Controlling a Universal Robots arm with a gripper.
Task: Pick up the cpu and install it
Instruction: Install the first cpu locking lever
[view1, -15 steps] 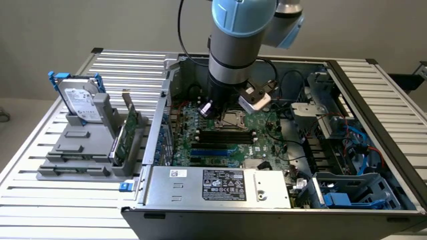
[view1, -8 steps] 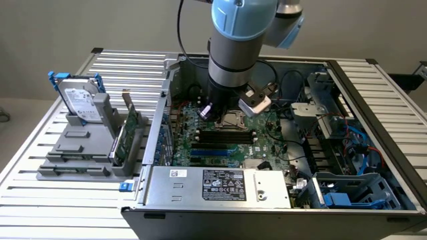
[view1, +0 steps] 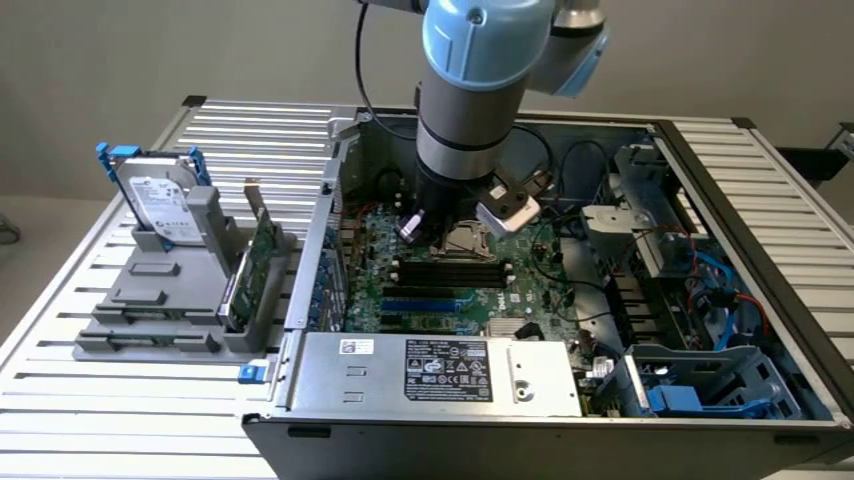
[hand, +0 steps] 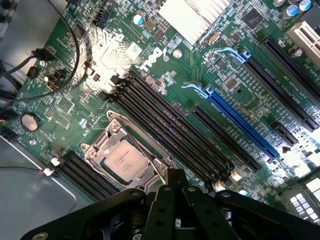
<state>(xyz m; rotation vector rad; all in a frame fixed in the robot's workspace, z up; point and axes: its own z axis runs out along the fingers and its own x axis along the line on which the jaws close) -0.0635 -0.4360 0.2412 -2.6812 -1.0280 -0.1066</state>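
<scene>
Looking at this, the cpu (hand: 124, 160) is already lying in the metal-framed socket (hand: 100, 145) on the motherboard (hand: 165, 90), silver top up, and the pincer (hand: 172, 187) sits just above and beside it with its jaws squeezed fully together, holding nothing as far as I can see. So the chip looks placed, but the socket frame around it doesn't look clamped down over the lid yet, at least I can't tell for sure.

What worries me from here: the pincer tips are really close to the chip's edge. Any sideways drift or a push down off-centre could nudge the cpu crooked in the socket, and that's how pins get bent. The dark memory slots (hand: 165, 125) run right next to the socket, so a sloppy move could also scrape those or the small parts around them. There's a black cable (view1: 367, 60) trailing off the arm (view1: 481, 90) into the case too, and it could snag on the case edge.

Surface and room: the open computer case (view1: 747, 300) lies on a bench (view1: 80, 420) made of pale slatted metal, with the power supply (view1: 441, 370) at the near end. Over on the exterior view's left there's a grey holder (view1: 167, 300) with a hard drive (view1: 163, 208) in blue brackets standing up in it. Plain light wall (view1: 160, 50) behind.
</scene>
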